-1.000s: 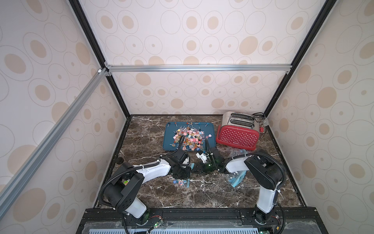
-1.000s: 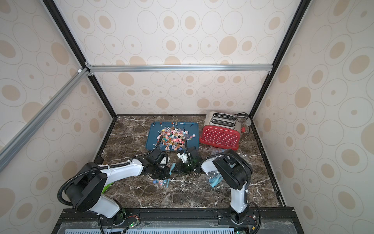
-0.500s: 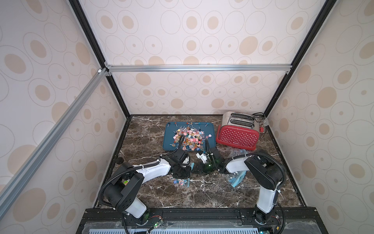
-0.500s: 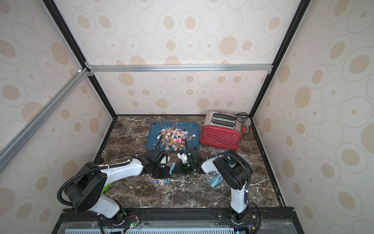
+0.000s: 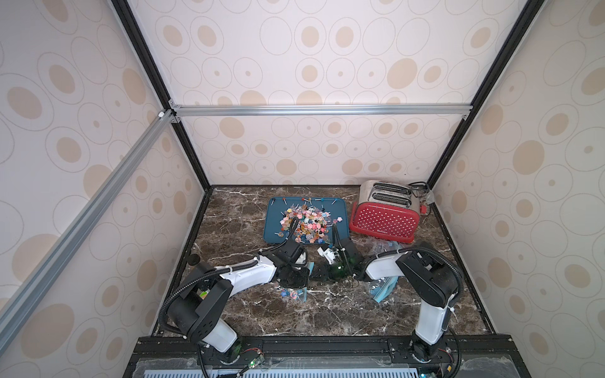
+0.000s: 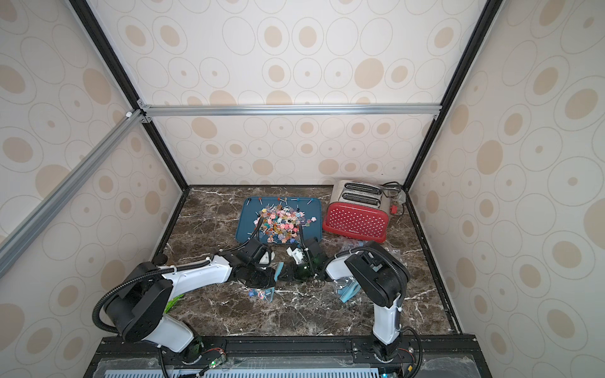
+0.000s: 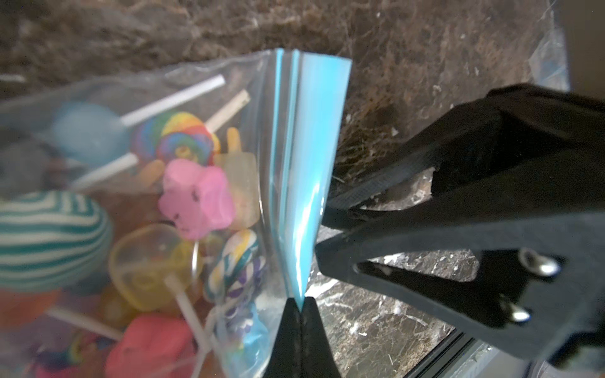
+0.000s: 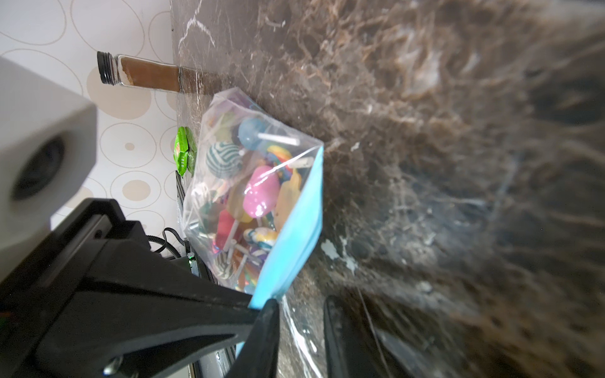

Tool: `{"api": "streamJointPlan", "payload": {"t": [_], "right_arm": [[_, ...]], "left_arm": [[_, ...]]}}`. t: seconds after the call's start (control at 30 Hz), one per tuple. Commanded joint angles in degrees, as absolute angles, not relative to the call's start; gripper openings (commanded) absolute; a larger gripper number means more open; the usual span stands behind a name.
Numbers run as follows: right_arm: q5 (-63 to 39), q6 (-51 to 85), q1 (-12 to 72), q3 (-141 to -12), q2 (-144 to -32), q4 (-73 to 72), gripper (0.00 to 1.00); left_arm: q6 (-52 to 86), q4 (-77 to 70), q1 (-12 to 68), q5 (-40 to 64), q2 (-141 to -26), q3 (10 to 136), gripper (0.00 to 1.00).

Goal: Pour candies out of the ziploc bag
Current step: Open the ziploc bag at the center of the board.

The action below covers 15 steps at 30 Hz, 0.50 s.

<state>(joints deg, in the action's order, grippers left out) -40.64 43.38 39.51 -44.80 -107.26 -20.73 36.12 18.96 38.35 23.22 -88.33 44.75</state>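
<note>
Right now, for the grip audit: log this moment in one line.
left hand: shut on ziploc bag corner | right hand: open, at bag edge | candies: in bag

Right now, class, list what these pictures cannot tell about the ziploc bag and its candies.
- Left wrist view: the ziploc bag runs past the edge; its candies blur there.
- Both top views: the left gripper hides much of the bag; the tray's candy pile is too small to count.
- Zip open or sealed: unclear, seen edge-on.
</note>
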Motion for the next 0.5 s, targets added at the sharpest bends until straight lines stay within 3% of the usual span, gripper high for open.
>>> {"api": "streamJointPlan", "payload": {"t": [0.0,0.47], "right_arm": [[-39.59,42.72,39.68,-43.53,-107.14,-16.91,0.28],[-39.01,42.19,39.68,-43.85,-107.67,-15.67,0.28]], "left_arm": [[35.24,20.12,38.09,23.13,-88.48,47.11,0.0],[34.9,20.57,37.98,22.88,-88.58,47.39,0.0]]}}
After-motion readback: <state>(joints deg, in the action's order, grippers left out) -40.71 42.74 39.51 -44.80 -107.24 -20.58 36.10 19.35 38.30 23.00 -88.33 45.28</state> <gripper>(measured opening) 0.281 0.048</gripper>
